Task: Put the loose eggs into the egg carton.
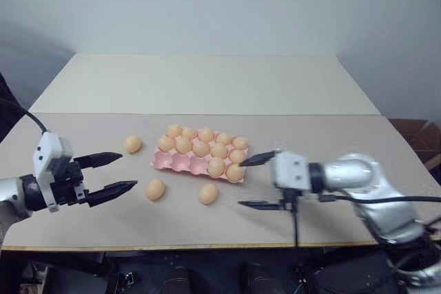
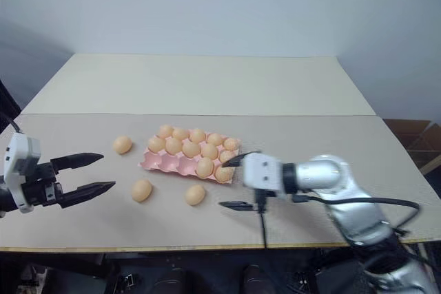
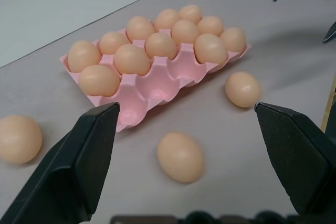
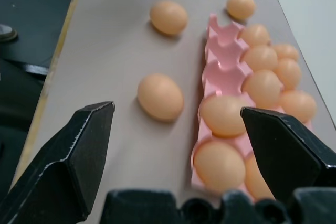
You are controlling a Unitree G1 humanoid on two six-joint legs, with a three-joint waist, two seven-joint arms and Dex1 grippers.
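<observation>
Up close, 3 empty carton (image 3: 152,90) cups

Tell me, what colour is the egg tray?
Pink; the egg carton shows best in the left wrist view.

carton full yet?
No. The carton has three empty front cups; three eggs lie loose on the table.

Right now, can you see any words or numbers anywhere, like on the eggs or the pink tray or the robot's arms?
None: no word, number, label or sign can be read.
Loose eggs: plain, nothing written.
Egg carton: plain pink, no print or stamp.
Left pincer and right pincer: no letters on them.
Table: bare, no marks.
</observation>
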